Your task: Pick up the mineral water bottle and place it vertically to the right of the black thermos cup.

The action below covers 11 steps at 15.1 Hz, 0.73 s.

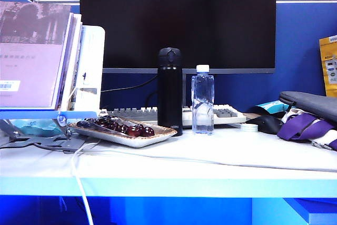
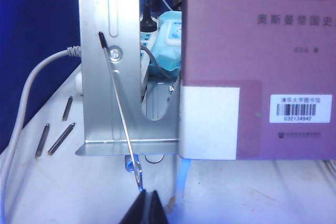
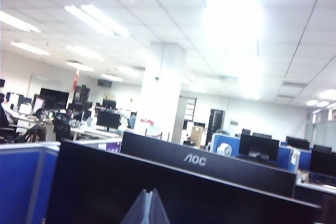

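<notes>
Plate of cherries [image 1: 122, 130] touches black thermos cup [image 1: 169, 91]; both arms' fingers [image 2: 145, 208] [image 3: 148, 208] pressed together.

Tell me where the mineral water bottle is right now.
In the exterior view the mineral water bottle stands upright on the desk, just right of the black thermos cup, in front of the keyboard.

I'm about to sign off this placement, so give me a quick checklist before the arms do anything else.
1. Mineral water bottle upright: ok.
2. Bottle to the right of the black thermos cup: ok.
3. Bottle and thermos apart, not touching: ok.
4. Right gripper shut, empty, raised facing over the monitor: ok.
5. Left gripper shut, empty, near the metal bookend: ok.
6. Arms clear of the bottle in the exterior view: ok.
</notes>
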Available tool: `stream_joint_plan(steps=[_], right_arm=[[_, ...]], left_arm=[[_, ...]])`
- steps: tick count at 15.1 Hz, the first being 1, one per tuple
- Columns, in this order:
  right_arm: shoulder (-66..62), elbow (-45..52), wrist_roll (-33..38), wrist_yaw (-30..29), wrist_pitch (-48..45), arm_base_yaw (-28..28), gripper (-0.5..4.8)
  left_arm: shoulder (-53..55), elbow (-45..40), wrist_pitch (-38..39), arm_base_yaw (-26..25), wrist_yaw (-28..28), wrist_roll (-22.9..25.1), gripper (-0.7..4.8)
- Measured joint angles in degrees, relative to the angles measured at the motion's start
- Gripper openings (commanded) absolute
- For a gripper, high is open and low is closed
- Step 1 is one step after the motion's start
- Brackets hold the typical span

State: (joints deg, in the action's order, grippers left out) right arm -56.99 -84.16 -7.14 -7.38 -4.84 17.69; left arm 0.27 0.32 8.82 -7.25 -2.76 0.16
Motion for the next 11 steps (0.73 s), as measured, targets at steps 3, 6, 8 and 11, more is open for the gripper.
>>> stream_joint_plan(steps=[3,6,8,11], right_arm=[[10.2,-0.1,-0.2,3.1,10.5,0.0,-0.05],[19.2,-0.1,-0.2,6.0,27.8,0.0,-0.05],[24.5,3.8,-0.2,6.2,34.1,-0.5,-0.05],[34.7,25.2,-0.2,6.1,24.4,-5.4,-0.05]], left_arm=[[0.0,0.0,0.0,0.0,0.0,0.0,-0.05],[0.0,0.0,0.0,0.0,0.0,0.0,-0.05],[0.0,0.0,0.0,0.0,0.0,0.0,-0.05],[0.0,0.0,0.0,0.0,0.0,0.0,-0.05]])
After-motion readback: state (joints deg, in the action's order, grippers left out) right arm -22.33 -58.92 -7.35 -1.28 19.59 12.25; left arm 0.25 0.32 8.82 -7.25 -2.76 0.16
